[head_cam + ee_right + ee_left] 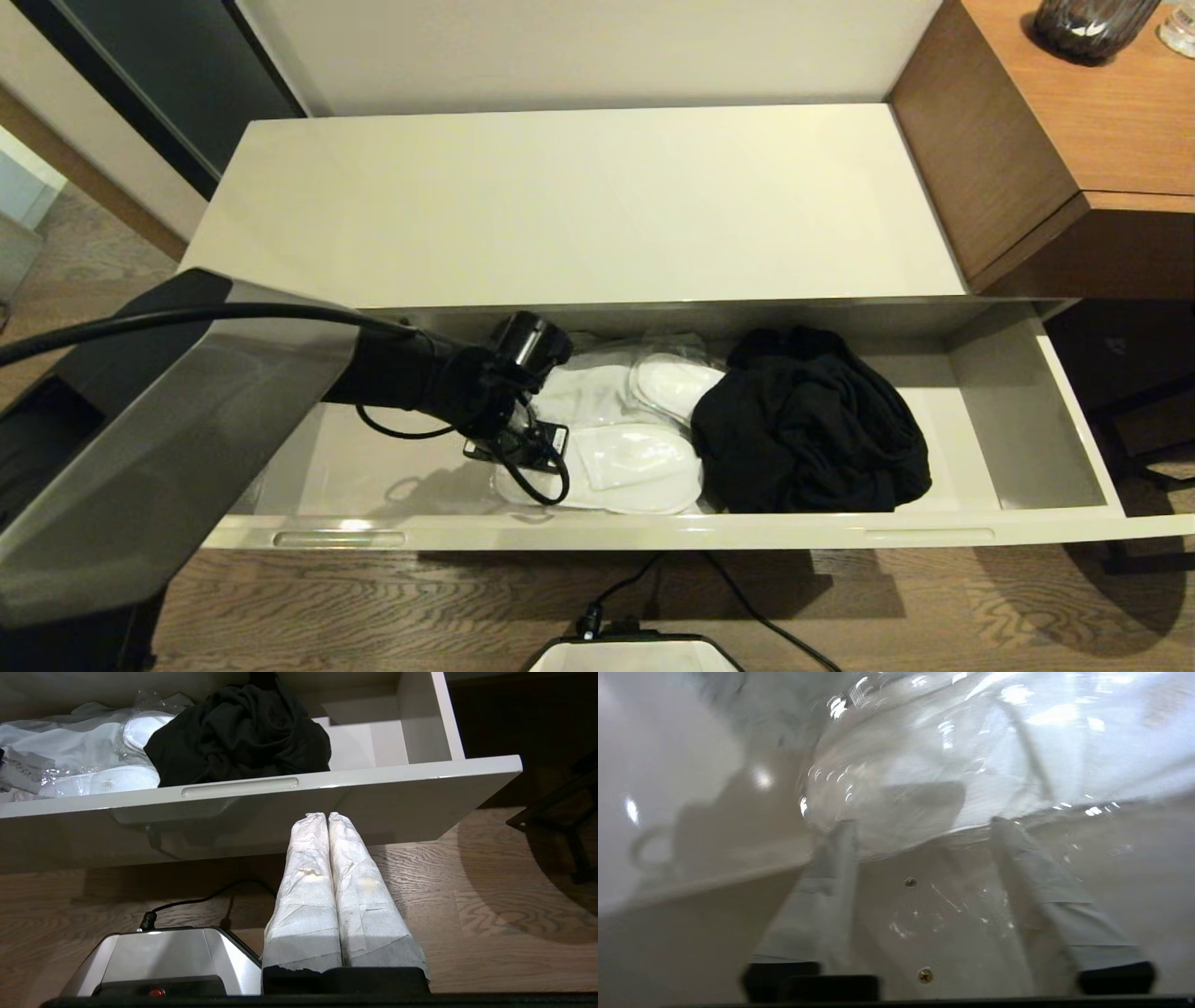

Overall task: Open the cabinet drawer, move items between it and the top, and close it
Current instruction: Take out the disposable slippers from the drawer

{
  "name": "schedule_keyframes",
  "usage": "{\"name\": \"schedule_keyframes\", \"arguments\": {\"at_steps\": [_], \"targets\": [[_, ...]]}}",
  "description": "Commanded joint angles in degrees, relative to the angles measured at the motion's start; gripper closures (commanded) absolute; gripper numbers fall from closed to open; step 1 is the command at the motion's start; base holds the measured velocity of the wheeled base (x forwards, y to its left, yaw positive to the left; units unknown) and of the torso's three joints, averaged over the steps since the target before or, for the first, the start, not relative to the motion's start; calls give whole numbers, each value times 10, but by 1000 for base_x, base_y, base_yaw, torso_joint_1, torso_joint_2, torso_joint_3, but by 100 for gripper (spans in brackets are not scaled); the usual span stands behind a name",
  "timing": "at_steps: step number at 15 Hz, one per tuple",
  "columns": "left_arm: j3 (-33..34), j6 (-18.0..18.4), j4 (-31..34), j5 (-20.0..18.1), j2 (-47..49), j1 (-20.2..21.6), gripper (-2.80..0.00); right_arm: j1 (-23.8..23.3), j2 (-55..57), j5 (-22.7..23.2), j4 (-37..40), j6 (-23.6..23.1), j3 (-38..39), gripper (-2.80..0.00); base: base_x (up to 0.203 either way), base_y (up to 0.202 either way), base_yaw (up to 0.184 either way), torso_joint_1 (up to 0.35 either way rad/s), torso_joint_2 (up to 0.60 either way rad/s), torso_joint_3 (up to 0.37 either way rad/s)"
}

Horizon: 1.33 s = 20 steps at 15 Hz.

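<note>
Lying crosswise, the cabinet drawer (653, 534) stands open.

This looks like a hotel bedroom: a low glossy cream cabinet (579, 201) stands on wood-grain flooring (392, 607) beside a brown wooden unit (1055, 159), and its open drawer (1027, 439) holds plastic-wrapped white slippers (635, 457) and a black garment (808, 425).

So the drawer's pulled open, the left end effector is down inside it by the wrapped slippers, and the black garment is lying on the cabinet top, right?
Not quite. The head view shows the black garment inside the open drawer, beside the wrapped slippers, not on the cabinet top. The rest holds: the left end effector is in the drawer at the slippers.
</note>
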Motion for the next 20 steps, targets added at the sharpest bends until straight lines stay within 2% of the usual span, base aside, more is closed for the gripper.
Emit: {"name": "schedule_keyframes", "arguments": {"at_steps": [1, 2, 5, 8, 10, 12, 15, 20], "targets": [[18, 75, -28, -26, -15, 17, -280, -1, 1, 0, 0, 1, 0, 0, 0, 0, 0, 0, 0, 0], [35, 110, -54, -38, -24, 24, -280, -1, 1, 0, 0, 0, 0, 0, 0, 0, 0, 0, 0, 0], [122, 281, -178, -82, -64, 44, -280, -1, 1, 0, 0, 1, 0, 0, 0, 0, 0, 0, 0, 0], [117, 341, -195, -111, -79, 55, -280, -1, 1, 0, -1, 1, 0, 0, 0, 0, 0, 0, 0, 0], [96, 402, -195, -135, -83, 59, -280, -1, 1, 0, -1, 1, 0, 0, 0, 0, 0, 0, 0, 0], [72, 438, -192, -156, -86, 59, -280, -1, 1, 0, 0, 0, 0, 0, 0, 0, 0, 0, 0, 0], [67, 471, -194, -165, -90, 55, -280, -1, 1, 0, 0, 0, 0, 0, 0, 0, 0, 0, 0, 0], [68, 498, -180, -167, -84, 51, -280, -1, 1, 0, 0, 1, 0, 0, 0, 0, 0, 0, 0, 0]]}}
